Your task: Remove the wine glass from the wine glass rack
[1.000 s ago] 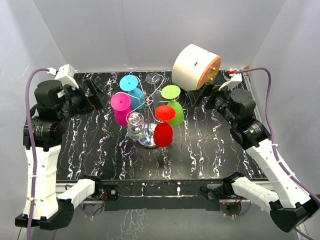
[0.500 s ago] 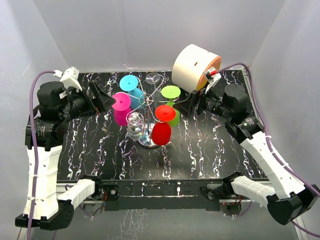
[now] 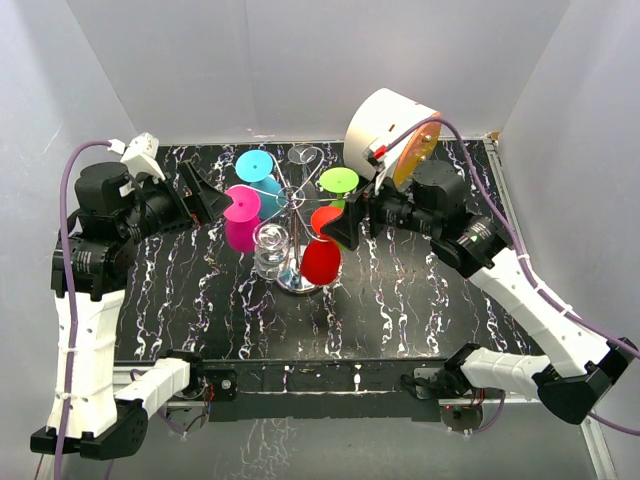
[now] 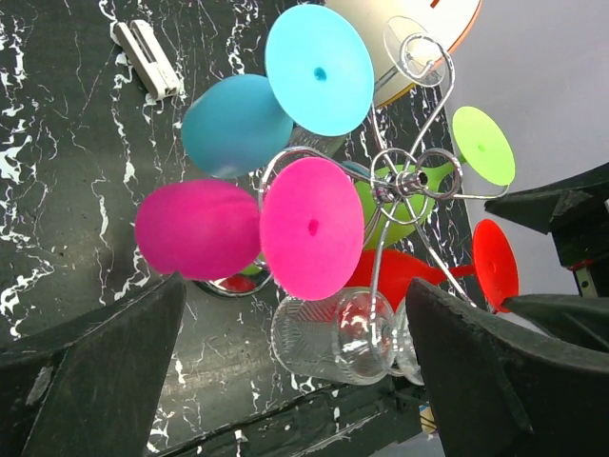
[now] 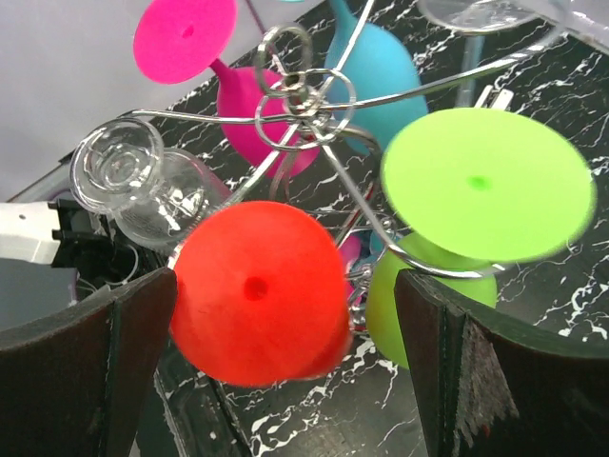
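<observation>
"How many glasses are there?"

"Six. They all hang bowl-down on one wine glass rack [image 4: 404,179] in the middle of the black table [image 3: 420,300]. There is one blue glass [image 4: 319,67], one pink glass [image 4: 309,228], one green glass [image 5: 485,181] and one red glass [image 5: 252,286]. Two are see-through: the near clear glass [image 4: 333,333] and the far clear glass [image 4: 416,48]."

"How many arms?"

"Two. The left end effector [image 4: 295,286] is spread wide and holds nothing. It is just beside the pink glass. The right end effector [image 5: 285,281] is spread wide too, with nothing in it. It is right up by the red glass, and I cannot tell if they touch."

"Anything else?"

"One big white drum [image 3: 375,130] with an orange face, behind the rack on the right. One little white thing [image 4: 147,57] lies on the table past the blue glass."
</observation>
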Robot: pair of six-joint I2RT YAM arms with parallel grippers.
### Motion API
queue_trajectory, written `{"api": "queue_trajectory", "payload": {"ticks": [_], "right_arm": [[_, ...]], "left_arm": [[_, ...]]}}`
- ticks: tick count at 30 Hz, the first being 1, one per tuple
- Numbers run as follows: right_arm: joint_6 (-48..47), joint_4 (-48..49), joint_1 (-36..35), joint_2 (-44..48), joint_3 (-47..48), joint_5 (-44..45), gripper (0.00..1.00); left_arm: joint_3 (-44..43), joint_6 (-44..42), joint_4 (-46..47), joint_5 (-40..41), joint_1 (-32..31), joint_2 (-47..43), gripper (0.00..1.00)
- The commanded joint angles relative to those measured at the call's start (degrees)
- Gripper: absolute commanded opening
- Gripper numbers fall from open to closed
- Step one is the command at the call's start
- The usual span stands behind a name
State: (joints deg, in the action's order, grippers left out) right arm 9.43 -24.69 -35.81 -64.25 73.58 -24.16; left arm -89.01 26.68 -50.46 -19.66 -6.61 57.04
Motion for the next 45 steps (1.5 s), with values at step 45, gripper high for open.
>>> {"api": "queue_trajectory", "payload": {"ticks": [45], "right_arm": [[-0.2, -8.0, -7.8, 2.9, 5.6, 16.7, 0.98]], "left_arm": [[2.1, 1.7, 3.1, -2.5, -0.3, 0.2, 0.99]]}}
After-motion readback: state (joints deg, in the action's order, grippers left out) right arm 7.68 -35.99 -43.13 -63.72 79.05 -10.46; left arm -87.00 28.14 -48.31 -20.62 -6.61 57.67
